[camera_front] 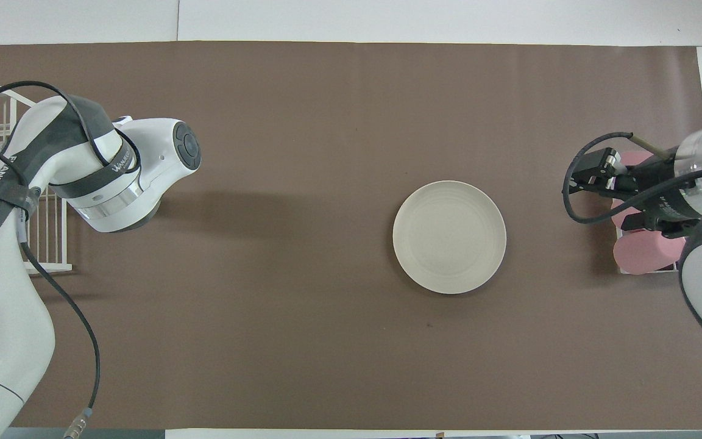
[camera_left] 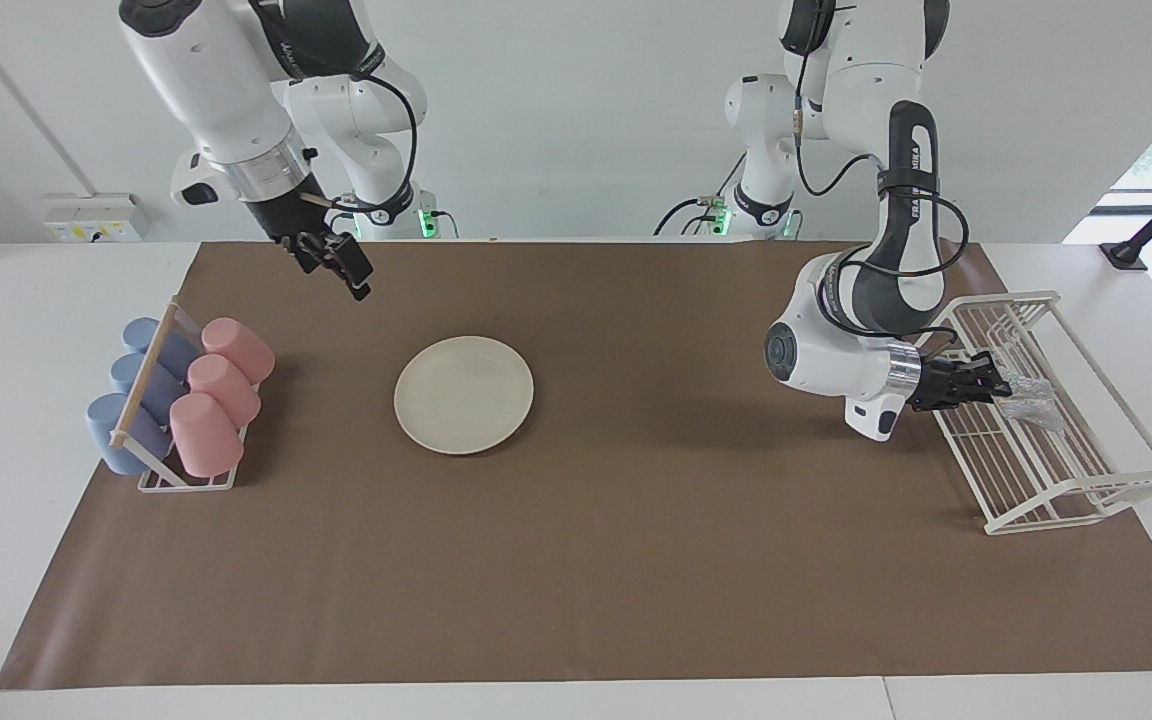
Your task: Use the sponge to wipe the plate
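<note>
The cream-white plate (camera_left: 463,394) lies flat on the brown mat; it also shows in the overhead view (camera_front: 449,236). The glittery silvery sponge (camera_left: 1033,407) lies in the white wire rack (camera_left: 1086,492) at the left arm's end of the table. My left gripper (camera_left: 1000,382) reaches sideways into the rack and is at the sponge's edge. In the overhead view the left arm hides that gripper and most of the sponge. My right gripper (camera_left: 348,275) hangs open and empty in the air over the mat between the plate and the cup rack; it also shows in the overhead view (camera_front: 577,180).
A rack with three pink cups (camera_left: 221,390) and three blue cups (camera_left: 136,392) on their sides stands at the right arm's end of the table. The pink cups (camera_front: 646,256) show partly under the right arm in the overhead view. The brown mat (camera_left: 636,560) covers most of the table.
</note>
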### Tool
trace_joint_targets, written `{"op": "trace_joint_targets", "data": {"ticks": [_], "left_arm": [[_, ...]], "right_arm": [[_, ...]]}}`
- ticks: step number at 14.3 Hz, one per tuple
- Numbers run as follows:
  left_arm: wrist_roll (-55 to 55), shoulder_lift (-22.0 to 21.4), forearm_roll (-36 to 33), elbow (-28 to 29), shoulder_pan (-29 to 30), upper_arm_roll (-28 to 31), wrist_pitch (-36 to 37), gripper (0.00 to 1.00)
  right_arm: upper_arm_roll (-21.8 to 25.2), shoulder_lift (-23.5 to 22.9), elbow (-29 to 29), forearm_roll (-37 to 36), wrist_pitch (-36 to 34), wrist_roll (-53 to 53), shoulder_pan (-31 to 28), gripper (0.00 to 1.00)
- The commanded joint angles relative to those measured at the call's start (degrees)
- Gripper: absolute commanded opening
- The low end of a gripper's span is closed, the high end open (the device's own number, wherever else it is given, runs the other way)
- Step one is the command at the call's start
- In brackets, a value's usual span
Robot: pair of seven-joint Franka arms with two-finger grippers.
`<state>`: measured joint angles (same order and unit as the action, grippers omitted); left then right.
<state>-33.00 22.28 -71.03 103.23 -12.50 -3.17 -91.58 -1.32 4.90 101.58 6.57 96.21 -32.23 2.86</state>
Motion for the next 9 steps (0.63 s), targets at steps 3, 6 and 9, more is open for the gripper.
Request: {"op": "trace_joint_targets", "data": {"ticks": [3, 6, 9], "left_arm": [[-1.1, -0.66, 0.1, 0.57, 0.73, -0.35, -1.41, 0.97], [-1.01, -0.75, 2.46, -0.39, 0.38, -0.43, -1.41, 1.0], [1.87, -2.76, 13.59, -5.48, 0.64, -0.52, -3.16, 1.0]], "right_arm": [[-0.88, 1.34, 1.52, -0.15, -0.23, 15.42, -2.15, 1.0], [-0.79, 1.25, 0.99, -4.36, -0.5, 21.76, -2.68, 1.0], [-0.7, 1.34, -0.76, -5.78, -2.76, 22.92, -2.95, 1.0]]}}
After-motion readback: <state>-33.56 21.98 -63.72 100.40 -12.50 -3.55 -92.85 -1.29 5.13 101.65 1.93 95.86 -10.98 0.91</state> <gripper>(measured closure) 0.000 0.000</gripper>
